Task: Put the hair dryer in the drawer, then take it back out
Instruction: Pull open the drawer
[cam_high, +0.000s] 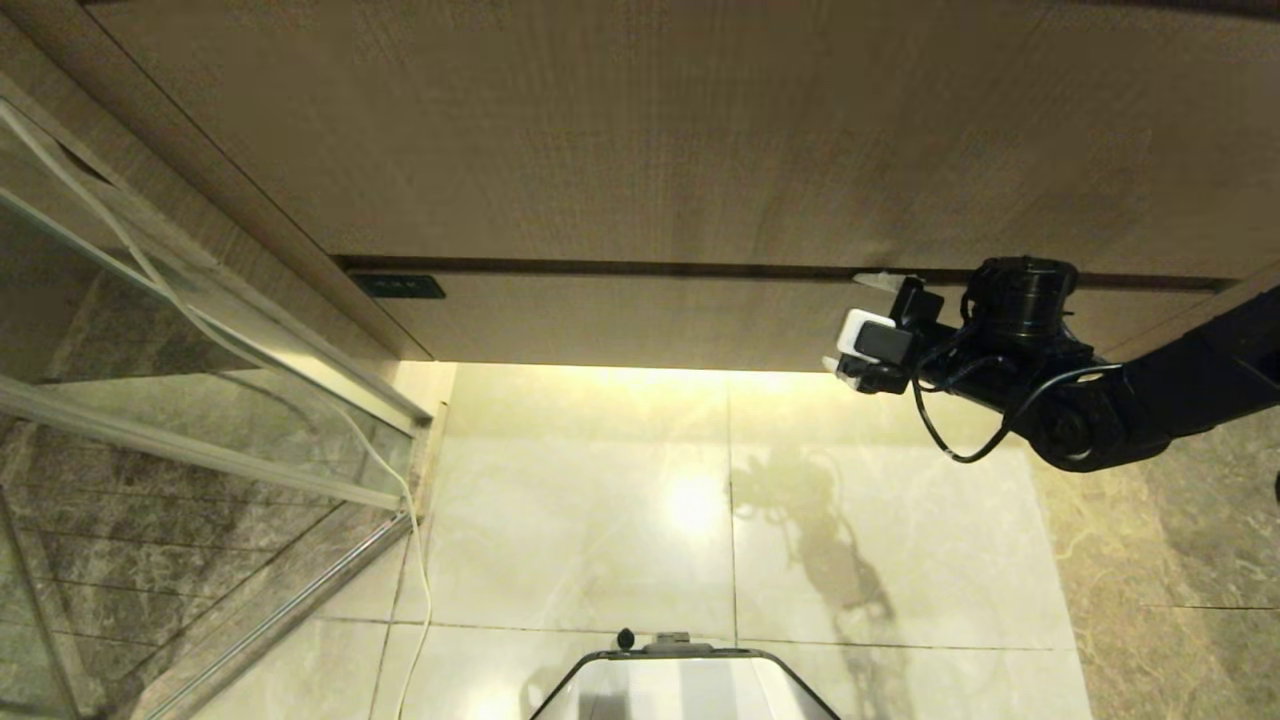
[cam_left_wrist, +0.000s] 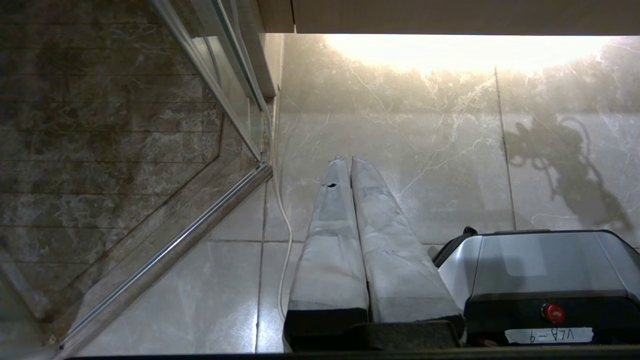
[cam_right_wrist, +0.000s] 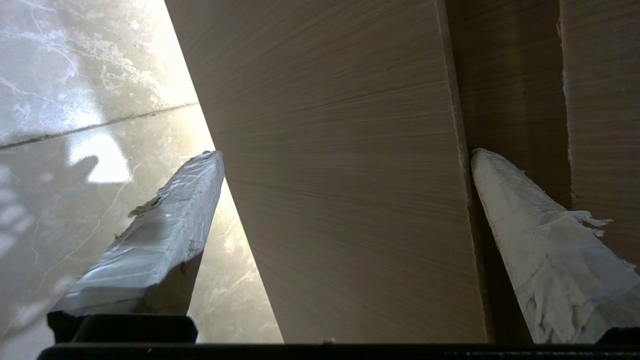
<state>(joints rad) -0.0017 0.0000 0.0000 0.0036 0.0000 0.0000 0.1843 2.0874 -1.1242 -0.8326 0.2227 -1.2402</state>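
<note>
Against the lower wood-grain front, the right gripper (cam_high: 862, 330) is reaching in from the right side of the head view, with its black arm (cam_high: 1190, 385) extending off the right edge. Its two white-wrapped fingers (cam_right_wrist: 165, 235) are standing wide apart and are grasping nothing. The wrist view is showing the narrow front panel of the drawer (cam_right_wrist: 350, 175) lying between them: one finger is sitting below the panel's lower edge, over the floor (cam_high: 600, 500), and the other is sitting at the dark gap along the panel's upper edge, beneath the taller front (cam_high: 650, 130). Whether either finger is touching the wood cannot be told.

The drawer (cam_high: 620, 320) is lying flush and closed under the taller front. The hair dryer is not showing in any view.

The left gripper (cam_left_wrist: 347, 165) is hanging low beside the robot's grey base (cam_left_wrist: 540, 270), pointing at the marble floor, with its two wrapped fingers pressed together and holding nothing. A glass partition (cam_high: 150, 400) with a metal frame is standing to the robot's left, and a white cable (cam_high: 400, 500) is running down along its edge.
</note>
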